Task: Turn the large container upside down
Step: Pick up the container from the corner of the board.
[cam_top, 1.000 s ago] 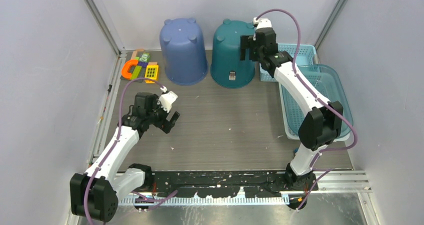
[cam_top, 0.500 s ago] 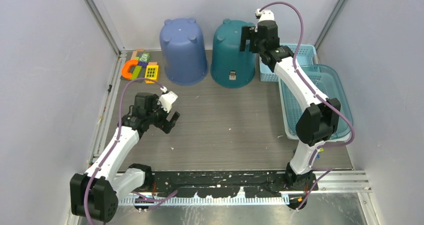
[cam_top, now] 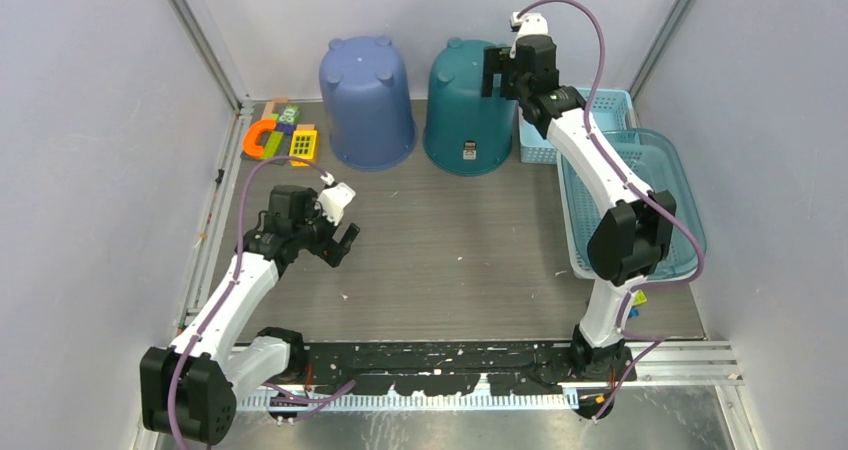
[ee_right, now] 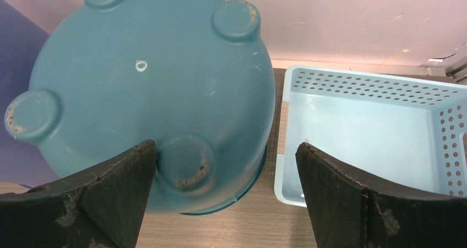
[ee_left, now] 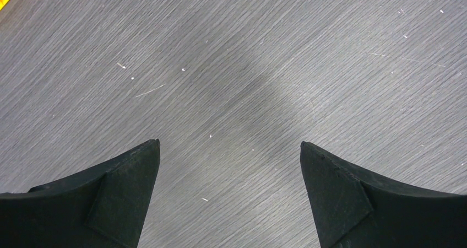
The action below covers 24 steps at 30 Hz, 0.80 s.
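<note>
The large container is a teal bucket standing at the back of the table with its mouth down and its footed base up. In the right wrist view it fills the upper left. My right gripper hangs open above its right edge. In that view my right gripper has its left finger over one of the base feet and its right finger over the small basket, with nothing held. Out on the table's left part, my left gripper is open over bare wood, seen as empty in its own view.
A blue-purple bucket stands mouth down just left of the teal one. A small perforated light-blue basket sits right of the teal bucket, with a bigger blue basket in front of it. Colourful toy blocks lie at the back left.
My right gripper has risen and moved toward the back wall, coming over the teal container's right edge. The left arm and the blue-purple bucket have stayed put, but the teal one has shifted slightly to the right.
</note>
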Each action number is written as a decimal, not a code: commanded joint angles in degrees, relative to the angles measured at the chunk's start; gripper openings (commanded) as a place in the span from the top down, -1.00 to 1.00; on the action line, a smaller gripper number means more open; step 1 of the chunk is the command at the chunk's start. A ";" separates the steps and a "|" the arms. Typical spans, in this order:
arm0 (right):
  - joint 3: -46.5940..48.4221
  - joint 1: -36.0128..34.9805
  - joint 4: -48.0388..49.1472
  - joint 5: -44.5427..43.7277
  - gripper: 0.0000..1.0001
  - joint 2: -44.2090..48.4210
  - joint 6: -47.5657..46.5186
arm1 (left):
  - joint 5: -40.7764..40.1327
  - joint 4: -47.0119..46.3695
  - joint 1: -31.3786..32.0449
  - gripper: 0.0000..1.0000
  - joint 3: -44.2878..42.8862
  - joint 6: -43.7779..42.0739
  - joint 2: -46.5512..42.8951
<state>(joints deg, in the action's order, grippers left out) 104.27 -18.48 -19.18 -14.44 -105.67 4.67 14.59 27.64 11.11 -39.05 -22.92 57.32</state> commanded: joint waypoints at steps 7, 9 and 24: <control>6.72 1.43 -0.52 2.51 -0.99 -4.91 -2.21 | 1.23 -2.13 -0.48 -0.99 -0.06 0.27 -1.34; 7.35 1.44 -0.92 3.06 -0.98 -5.60 -2.21 | 1.29 -2.10 -0.48 -0.99 -0.06 0.27 -1.39; 11.95 1.53 -5.76 12.82 -0.98 -0.86 -0.27 | 1.39 -2.10 -0.56 -0.99 -0.06 0.33 -1.35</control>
<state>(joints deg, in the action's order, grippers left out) 113.10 -17.02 -22.96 -5.34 -111.42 3.92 14.63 27.64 10.85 -39.05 -22.92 57.08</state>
